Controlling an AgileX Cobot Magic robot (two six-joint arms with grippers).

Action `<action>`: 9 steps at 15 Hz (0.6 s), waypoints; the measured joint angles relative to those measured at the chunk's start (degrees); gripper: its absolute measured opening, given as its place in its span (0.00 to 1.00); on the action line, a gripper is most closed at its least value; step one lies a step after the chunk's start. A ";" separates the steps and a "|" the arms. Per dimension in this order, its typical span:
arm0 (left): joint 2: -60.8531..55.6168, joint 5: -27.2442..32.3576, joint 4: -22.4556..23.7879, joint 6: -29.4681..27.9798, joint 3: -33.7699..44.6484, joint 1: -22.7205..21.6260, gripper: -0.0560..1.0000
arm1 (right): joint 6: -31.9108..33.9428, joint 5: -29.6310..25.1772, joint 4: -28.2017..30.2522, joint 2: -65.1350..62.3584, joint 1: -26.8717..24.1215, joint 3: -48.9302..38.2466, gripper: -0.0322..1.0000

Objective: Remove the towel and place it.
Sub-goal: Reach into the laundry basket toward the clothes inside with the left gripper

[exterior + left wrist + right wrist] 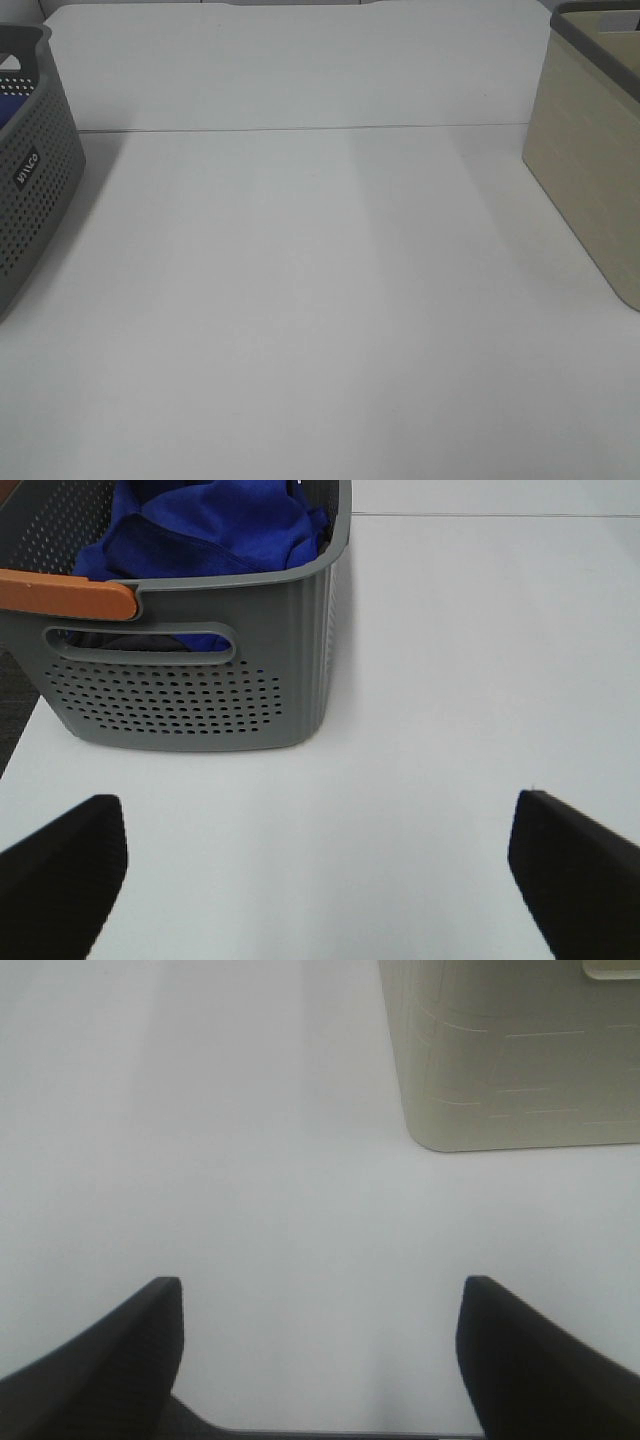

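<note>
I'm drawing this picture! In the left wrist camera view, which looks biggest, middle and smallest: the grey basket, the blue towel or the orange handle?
1. grey basket
2. blue towel, counting only the part that shows inside the basket
3. orange handle

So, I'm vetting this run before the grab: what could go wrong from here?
The towel lies bunched in the grey perforated basket, so the open left tool may pinch one fold and leave the rest trailing. Lifting could snag the handle slot or drag the basket along.
</note>
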State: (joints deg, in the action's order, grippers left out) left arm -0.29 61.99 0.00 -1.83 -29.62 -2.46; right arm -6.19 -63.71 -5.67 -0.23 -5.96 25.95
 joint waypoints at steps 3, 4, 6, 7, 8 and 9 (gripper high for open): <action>0.00 0.00 0.00 0.00 0.00 0.00 0.97 | 0.00 0.00 0.00 0.00 0.00 0.00 0.76; 0.00 0.00 0.00 0.00 0.00 0.00 0.97 | 0.00 0.00 0.00 0.00 0.00 0.00 0.76; 0.00 0.00 0.00 0.17 0.00 0.00 0.97 | 0.00 0.00 0.00 0.00 0.00 0.00 0.76; 0.00 0.00 0.00 0.17 0.00 0.00 0.97 | 0.00 0.00 0.00 0.00 0.00 0.00 0.76; 0.00 0.06 0.00 0.17 -0.06 0.00 0.97 | 0.00 0.00 0.00 0.00 0.00 0.00 0.76; 0.86 0.17 -0.46 0.17 -0.86 0.00 0.97 | 0.00 0.00 0.00 0.00 0.00 0.00 0.76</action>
State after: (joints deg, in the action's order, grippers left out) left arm 0.57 62.17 -0.46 -1.66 -30.48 -2.46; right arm -6.19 -63.71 -5.67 -0.23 -5.96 25.95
